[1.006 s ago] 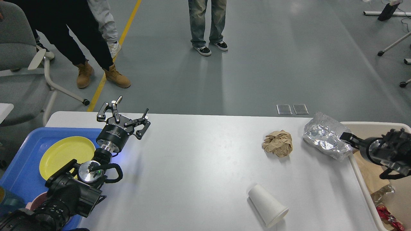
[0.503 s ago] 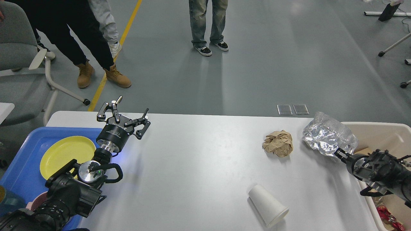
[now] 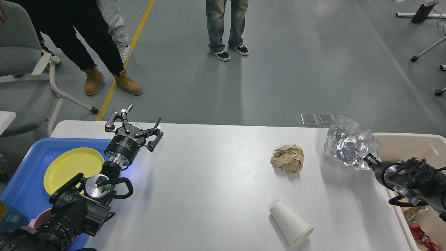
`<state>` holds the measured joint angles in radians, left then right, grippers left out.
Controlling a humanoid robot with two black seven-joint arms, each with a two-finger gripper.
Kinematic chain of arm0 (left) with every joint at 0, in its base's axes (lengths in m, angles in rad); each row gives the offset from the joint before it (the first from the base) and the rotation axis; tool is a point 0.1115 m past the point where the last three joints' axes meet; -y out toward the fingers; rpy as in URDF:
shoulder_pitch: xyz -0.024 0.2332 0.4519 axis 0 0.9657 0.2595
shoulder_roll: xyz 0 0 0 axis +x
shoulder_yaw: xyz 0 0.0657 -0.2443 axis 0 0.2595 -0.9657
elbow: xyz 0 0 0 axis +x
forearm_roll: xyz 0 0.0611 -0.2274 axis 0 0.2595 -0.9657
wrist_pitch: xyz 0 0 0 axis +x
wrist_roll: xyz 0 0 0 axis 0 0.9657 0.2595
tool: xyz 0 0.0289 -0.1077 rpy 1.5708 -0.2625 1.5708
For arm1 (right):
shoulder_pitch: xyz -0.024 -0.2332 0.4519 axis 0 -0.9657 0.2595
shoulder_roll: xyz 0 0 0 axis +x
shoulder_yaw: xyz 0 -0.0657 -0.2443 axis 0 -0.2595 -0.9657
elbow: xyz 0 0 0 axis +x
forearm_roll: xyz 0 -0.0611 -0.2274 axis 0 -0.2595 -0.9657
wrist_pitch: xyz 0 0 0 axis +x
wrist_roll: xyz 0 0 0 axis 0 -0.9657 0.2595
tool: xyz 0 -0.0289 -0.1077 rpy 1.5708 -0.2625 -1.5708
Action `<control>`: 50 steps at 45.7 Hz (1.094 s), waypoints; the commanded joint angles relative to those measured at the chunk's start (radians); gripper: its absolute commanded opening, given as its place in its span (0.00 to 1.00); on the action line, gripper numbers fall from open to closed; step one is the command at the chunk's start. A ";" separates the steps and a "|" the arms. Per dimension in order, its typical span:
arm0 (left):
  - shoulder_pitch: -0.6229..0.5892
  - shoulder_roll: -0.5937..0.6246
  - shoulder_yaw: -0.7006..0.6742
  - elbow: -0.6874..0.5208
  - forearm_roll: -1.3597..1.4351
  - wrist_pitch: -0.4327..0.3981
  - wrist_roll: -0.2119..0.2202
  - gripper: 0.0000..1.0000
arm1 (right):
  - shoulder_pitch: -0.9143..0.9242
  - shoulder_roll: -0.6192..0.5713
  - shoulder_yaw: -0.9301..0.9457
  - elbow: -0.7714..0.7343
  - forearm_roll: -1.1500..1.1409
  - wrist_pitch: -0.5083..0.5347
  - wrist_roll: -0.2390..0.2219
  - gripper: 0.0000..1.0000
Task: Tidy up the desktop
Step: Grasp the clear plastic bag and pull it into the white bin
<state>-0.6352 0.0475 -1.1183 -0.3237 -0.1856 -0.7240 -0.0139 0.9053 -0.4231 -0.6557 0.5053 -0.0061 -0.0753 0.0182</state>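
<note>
- Silver foil, crumpled into a loose wad [image 3: 350, 146], sits at the tip of the right end effector [image 3: 370, 161], near the far right corner of the tabletop [image 3: 216, 188] and just beside the beige bin [image 3: 411, 139]; the fingers look closed on its lower edge, though they are dark and partly hidden by the foil.
- Foil like this should be very light and easily crushed, so a pinch on a thick fold will likely hold better than one on a thin flap (which could tear).
- Brown paper, balled up [image 3: 287, 159], lies on the tabletop well to the left of the foil. It should be soft and light; I would close across its middle.
- White paper cup [image 3: 292, 223] lies on its side near the front edge, mouth toward the front right. It looks light, thin-walled and liable to roll, so gripping across the rim or wall gently seems best.
- Left end effector [image 3: 134, 125] hovers at the far left corner with its fingers spread wide and nothing between them, just beyond the blue tray [image 3: 21, 181] that holds a yellow plate [image 3: 71, 166].
- Much of the white tabletop is bare, so tidying seems partly done.
</note>
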 commanded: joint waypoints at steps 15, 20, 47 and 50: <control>0.000 0.000 0.000 0.000 0.000 0.000 0.000 0.96 | 0.424 -0.361 -0.059 0.433 -0.020 0.081 0.002 0.00; 0.000 0.000 0.000 0.000 0.000 0.000 0.000 0.96 | 0.562 -0.436 -0.073 0.453 -0.018 0.184 0.002 0.00; 0.000 0.000 0.000 0.000 0.000 0.000 0.000 0.96 | 0.025 -0.355 0.028 -0.060 -0.002 0.158 0.000 0.78; 0.000 0.000 0.000 0.000 0.000 0.000 0.000 0.96 | -0.046 -0.335 0.083 -0.080 0.000 0.115 -0.001 1.00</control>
<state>-0.6352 0.0475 -1.1183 -0.3237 -0.1856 -0.7240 -0.0134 0.9912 -0.7938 -0.6495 0.4761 -0.0074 0.0982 0.0179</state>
